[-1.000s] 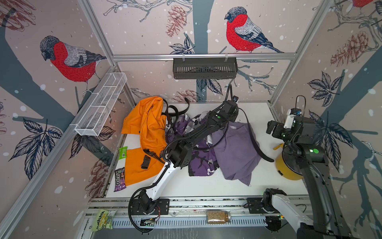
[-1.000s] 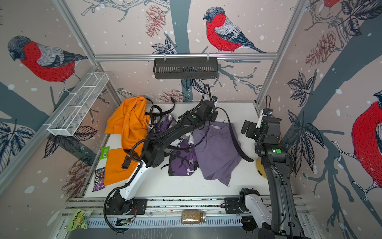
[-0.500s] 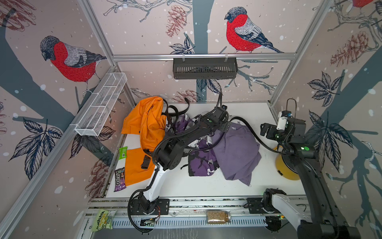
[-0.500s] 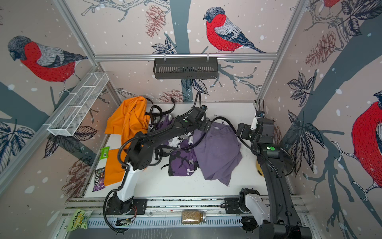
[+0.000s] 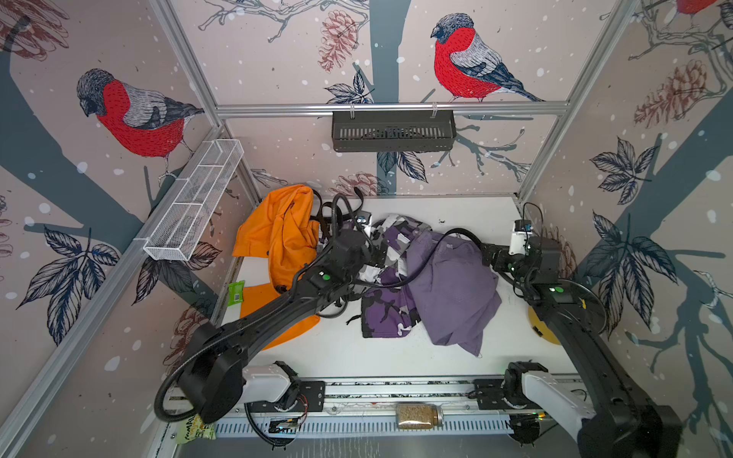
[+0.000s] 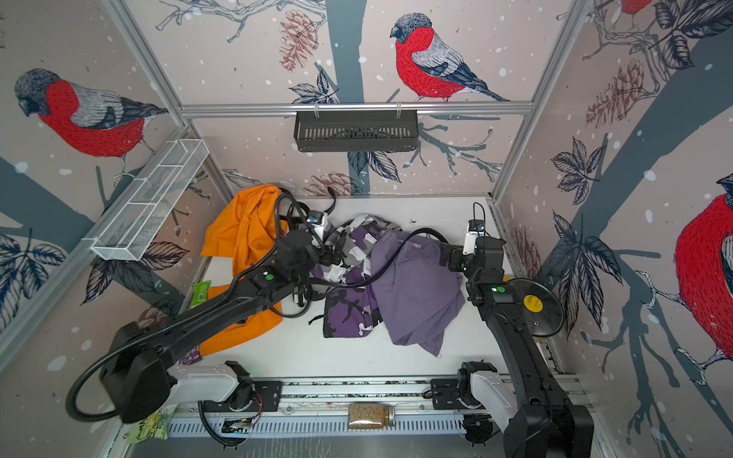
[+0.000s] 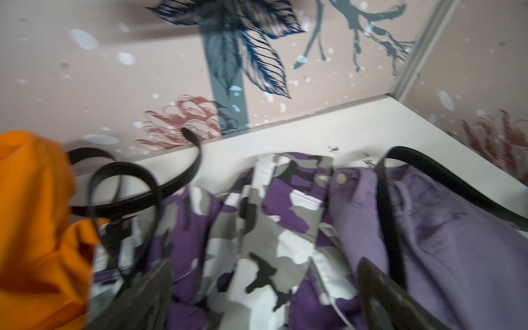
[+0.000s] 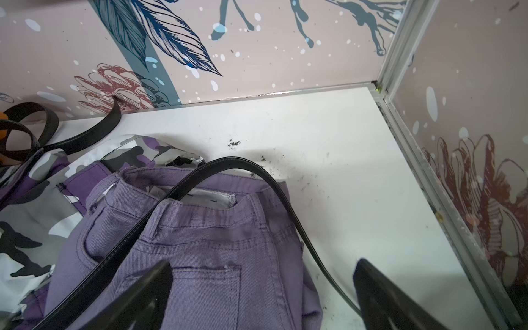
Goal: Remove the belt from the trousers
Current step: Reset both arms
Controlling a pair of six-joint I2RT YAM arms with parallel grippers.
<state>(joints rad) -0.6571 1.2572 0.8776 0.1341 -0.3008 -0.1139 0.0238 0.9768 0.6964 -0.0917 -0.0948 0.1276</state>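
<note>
Belt (image 8: 234,161) is arching up loose over the waistband of the purple trousers (image 8: 205,245), toward the right side of the table (image 8: 328,137), with one end running down past the right gripper (image 8: 264,264). That one and the left gripper (image 7: 263,271) are both spread wide, gripping nothing.

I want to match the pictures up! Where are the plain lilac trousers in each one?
Top view: lilac trousers just right of the picture's middle.
Top view: same place, slightly nearer the middle.
Left wrist: in it, under the black belt.
Right wrist: in it, under the belt's arch.
Shared landmark: camouflage trousers, touching them in every view.
</note>
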